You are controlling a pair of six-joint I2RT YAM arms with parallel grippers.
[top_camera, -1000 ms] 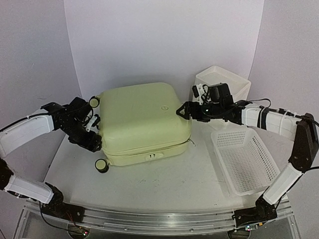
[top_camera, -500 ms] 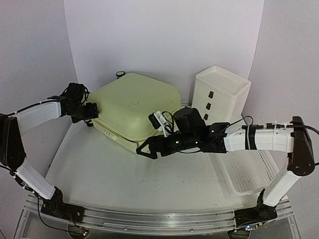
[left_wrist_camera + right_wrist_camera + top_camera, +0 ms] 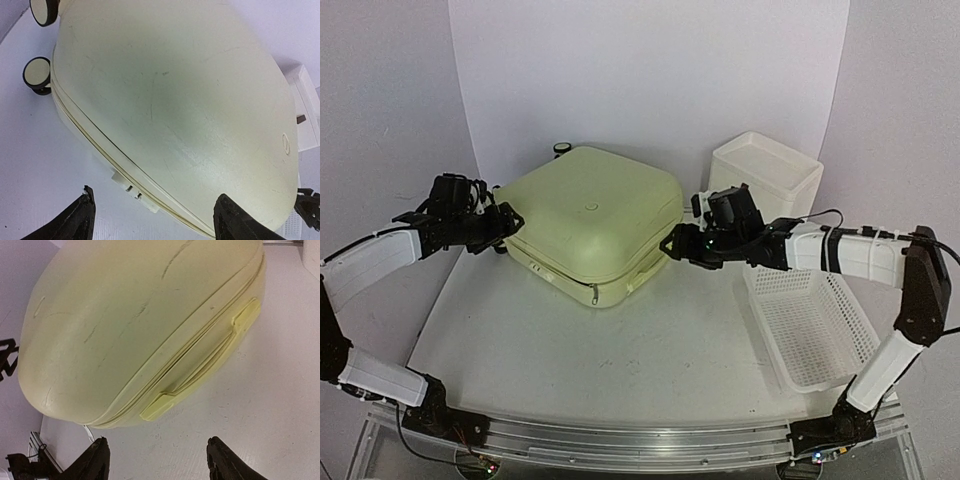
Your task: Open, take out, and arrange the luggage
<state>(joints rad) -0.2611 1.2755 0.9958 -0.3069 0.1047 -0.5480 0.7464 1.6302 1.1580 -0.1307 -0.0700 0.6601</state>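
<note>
Well, the luggage [image 3: 592, 222] lay flat and partly unzipped at the far middle of the white table [image 3: 620, 350]. It was a smooth, pale yellow-green hard shell, rounded at every corner and faintly scuffed, with a zipper seam round its edge and a moulded handle [image 3: 200, 365] on its near right side. Black caster wheels [image 3: 37, 75] with pale hubs jutted from its far left end. The left gripper [image 3: 510, 222] hovered just beside that end, fingers spread wide and holding nothing. The right gripper [image 3: 672, 243], near the right corner, was likewise spread and empty. A white mesh basket [image 3: 810, 325] and a boxy white drawer unit [image 3: 765, 175] sat to the right.

Luggage [image 3: 590, 222] left — basket [image 3: 815, 325] right, drawers [image 3: 765, 170] behind.
</note>
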